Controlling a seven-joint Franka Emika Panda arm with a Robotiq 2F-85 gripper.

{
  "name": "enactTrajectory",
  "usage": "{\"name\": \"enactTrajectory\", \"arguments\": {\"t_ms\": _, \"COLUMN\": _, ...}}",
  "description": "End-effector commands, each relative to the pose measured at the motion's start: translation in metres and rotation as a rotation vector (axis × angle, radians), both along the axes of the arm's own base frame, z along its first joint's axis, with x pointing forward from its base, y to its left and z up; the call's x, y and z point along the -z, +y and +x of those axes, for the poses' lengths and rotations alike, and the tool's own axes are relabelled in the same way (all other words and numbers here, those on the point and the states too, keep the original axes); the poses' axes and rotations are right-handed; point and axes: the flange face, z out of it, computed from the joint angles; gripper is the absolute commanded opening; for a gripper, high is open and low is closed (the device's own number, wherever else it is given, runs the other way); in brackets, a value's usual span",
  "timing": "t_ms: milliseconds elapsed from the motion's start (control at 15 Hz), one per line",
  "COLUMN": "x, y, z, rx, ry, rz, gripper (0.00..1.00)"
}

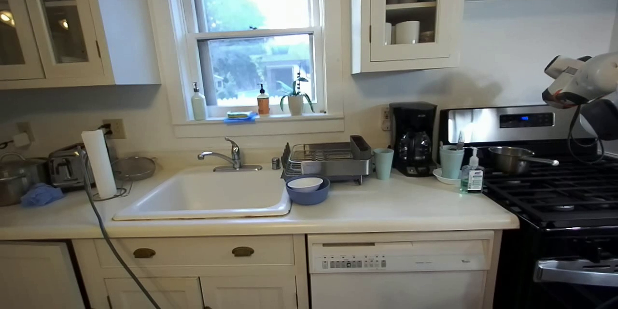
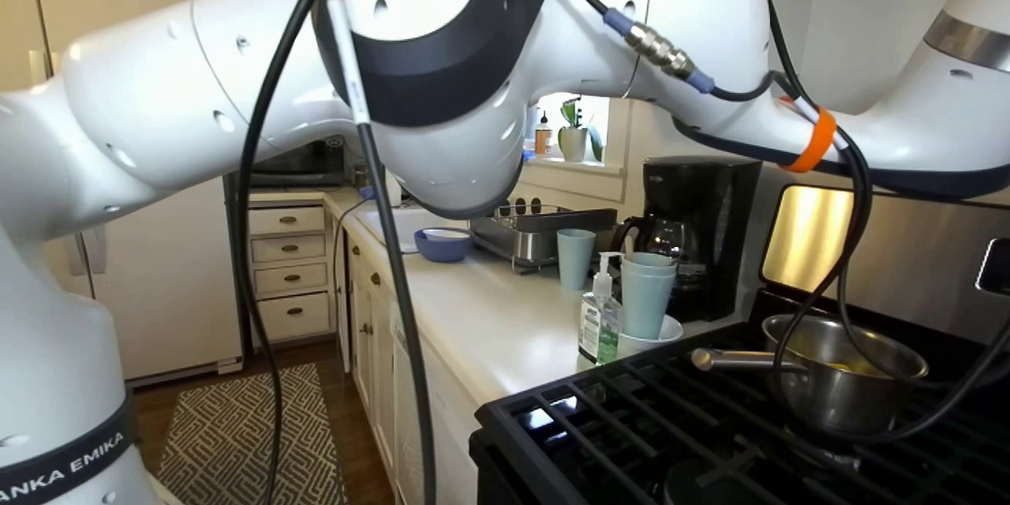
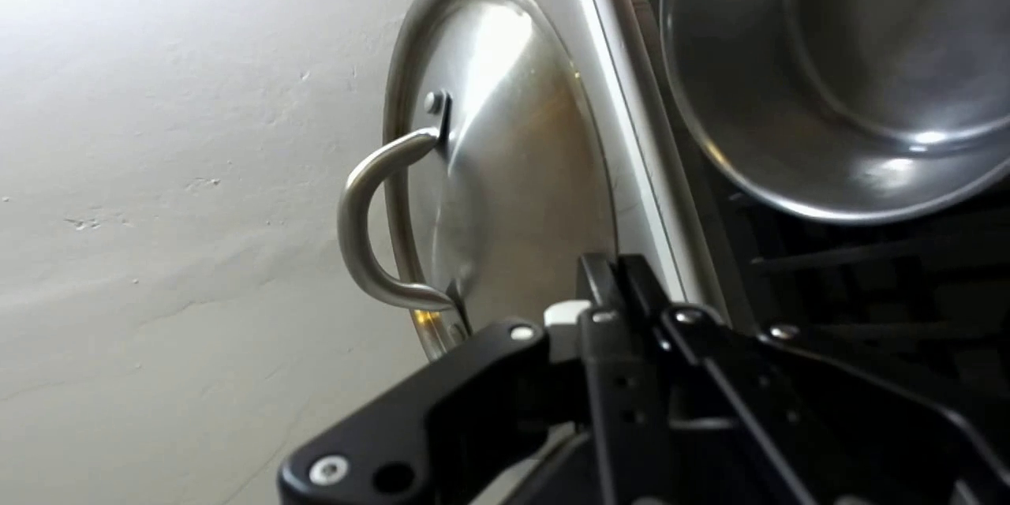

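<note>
In the wrist view a round stainless steel lid (image 3: pixel 521 173) is seen at a slant, with its looped metal handle (image 3: pixel 357 225) toward the left. My gripper (image 3: pixel 618 264) has its two fingers close together, with the lid's thin edge running in between the fingertips. It appears shut on the lid's rim. The lower end of the lid is hidden behind the gripper. A metal pot (image 3: pixel 860 87) stands to the right of the lid, its inside bare where it shows. The gripper and lid are out of view in both exterior views; only parts of the arm (image 1: pixel 586 79) show.
A saucepan (image 1: pixel 507 160) with its handle sits on the black stove grates (image 2: pixel 631 442). Hand sanitizer (image 1: pixel 472 174), a pale blue cup (image 1: pixel 383 164), a coffee maker (image 1: pixel 414 139) and a dish rack (image 1: pixel 333 170) stand on the counter. Cables (image 2: pixel 398 252) hang from the arm.
</note>
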Motion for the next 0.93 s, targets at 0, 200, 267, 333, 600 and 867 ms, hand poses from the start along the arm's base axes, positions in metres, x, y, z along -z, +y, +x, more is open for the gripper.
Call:
{"name": "enactTrajectory", "arguments": {"t_ms": 0, "x": 0.003, "y": 0.002, "z": -0.003, "rx": 0.004, "ry": 0.02, "rz": 0.047, "gripper": 0.07}}
{"name": "enactTrajectory", "arguments": {"t_ms": 200, "x": 0.007, "y": 0.004, "z": -0.005, "rx": 0.002, "ry": 0.043, "rz": 0.109, "gripper": 0.07}}
{"name": "enactTrajectory", "arguments": {"t_ms": 267, "x": 0.007, "y": 0.004, "z": -0.005, "rx": 0.0, "ry": 0.044, "rz": 0.113, "gripper": 0.07}}
{"name": "enactTrajectory", "arguments": {"t_ms": 333, "x": 0.007, "y": 0.004, "z": -0.005, "rx": -0.001, "ry": 0.045, "rz": 0.114, "gripper": 0.07}}
{"name": "enactTrajectory", "arguments": {"t_ms": 600, "x": 0.017, "y": 0.002, "z": -0.001, "rx": -0.044, "ry": 0.016, "rz": 0.154, "gripper": 0.02}}
{"name": "enactTrajectory", "arguments": {"t_ms": 867, "x": 0.032, "y": 0.0, "z": -0.002, "rx": -0.06, "ry": -0.011, "rz": 0.199, "gripper": 0.02}}
